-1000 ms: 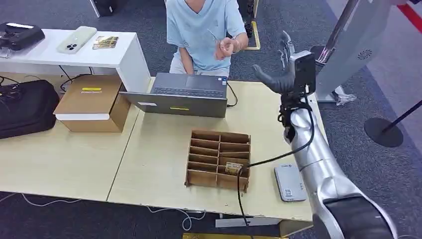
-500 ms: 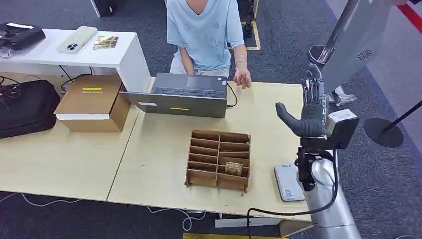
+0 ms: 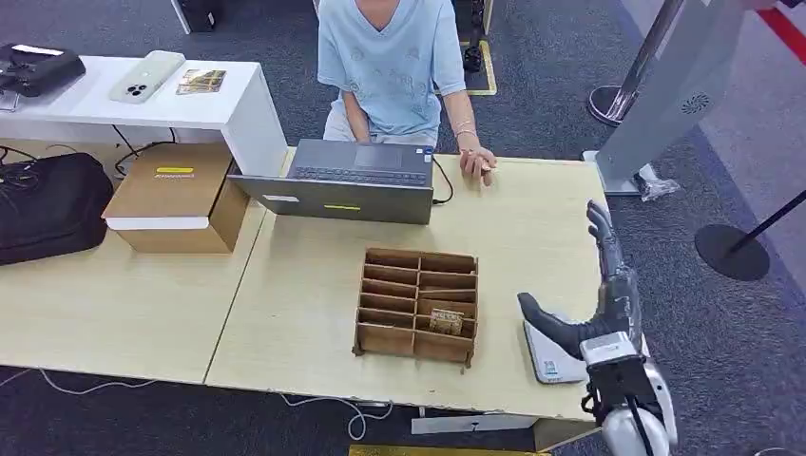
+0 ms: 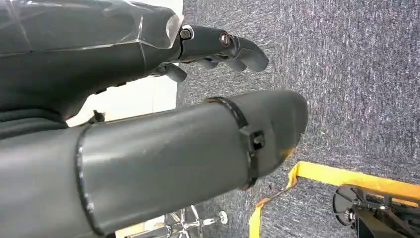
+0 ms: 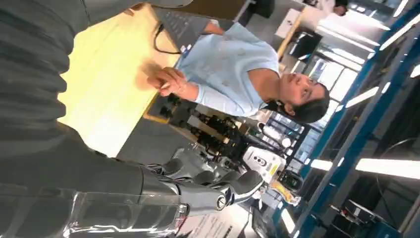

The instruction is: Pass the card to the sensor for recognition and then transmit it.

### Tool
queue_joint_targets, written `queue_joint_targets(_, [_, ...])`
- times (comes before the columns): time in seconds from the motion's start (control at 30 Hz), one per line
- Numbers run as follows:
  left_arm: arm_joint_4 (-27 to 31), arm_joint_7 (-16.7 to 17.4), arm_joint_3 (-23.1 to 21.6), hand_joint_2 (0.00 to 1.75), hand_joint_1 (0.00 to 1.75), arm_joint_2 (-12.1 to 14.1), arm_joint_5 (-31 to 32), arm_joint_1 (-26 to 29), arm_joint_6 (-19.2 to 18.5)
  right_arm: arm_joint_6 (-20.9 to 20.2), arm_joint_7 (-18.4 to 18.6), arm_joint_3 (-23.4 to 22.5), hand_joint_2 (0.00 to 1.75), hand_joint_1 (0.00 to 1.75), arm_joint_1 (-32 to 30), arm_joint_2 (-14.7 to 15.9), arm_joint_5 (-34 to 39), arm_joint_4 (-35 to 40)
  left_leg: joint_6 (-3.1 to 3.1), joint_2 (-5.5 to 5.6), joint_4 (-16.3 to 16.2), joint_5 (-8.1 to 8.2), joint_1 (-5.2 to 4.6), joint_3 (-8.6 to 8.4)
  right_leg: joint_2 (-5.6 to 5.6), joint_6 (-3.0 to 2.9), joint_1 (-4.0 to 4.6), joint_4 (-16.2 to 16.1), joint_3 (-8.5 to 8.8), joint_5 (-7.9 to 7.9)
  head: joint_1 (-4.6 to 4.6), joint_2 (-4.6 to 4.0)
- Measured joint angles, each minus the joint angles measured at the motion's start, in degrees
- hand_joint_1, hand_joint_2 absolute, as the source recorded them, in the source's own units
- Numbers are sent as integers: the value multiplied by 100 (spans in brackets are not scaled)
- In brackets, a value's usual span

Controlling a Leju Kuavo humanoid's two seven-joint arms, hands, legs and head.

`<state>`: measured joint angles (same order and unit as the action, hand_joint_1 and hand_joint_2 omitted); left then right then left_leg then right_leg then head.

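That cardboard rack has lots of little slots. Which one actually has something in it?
In the cardboard rack, it is the right column's slot second from the near edge: a small brownish card sits in it. The other slots look empty.

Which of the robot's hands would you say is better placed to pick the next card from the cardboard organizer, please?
The right hand, probably: it is open over the table's right end, above the sensor and beside the cardboard organizer holding a card. The left hand hangs toward the carpet.
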<state>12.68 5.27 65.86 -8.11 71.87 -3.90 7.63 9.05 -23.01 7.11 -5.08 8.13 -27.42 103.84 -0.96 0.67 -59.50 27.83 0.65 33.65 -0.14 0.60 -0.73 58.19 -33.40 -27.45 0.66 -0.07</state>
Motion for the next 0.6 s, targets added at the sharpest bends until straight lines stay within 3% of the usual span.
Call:
queue_joint_targets(0.17, [0,0,50,0,0,-24,-37,-2,0,1000,585,342,175,0,-455,0,-1871,203,0,0,2,0,0,-1,1,0,0,0,1,0,0,0])
queue_joint_targets(0.33, [0,0,74,0,0,-33,-22,-6,-39,1383,1537,714,175,0,-562,22,-3276,37,0,-2,3,-1,0,-2,3,-1,0,1,1,0,2,0])
queue_joint_targets(0.47, [0,13,136,0,0,-42,-74,-8,-39,1379,1884,929,175,0,-517,20,-3719,-241,0,-2,3,-1,0,-1,2,-1,0,1,2,1,0,0])
queue_joint_targets(0.6, [0,13,155,0,0,-48,-26,-8,-61,707,2365,1139,175,0,-413,13,-3973,-424,0,-1,2,-1,0,-2,1,-1,0,1,2,0,0,0])
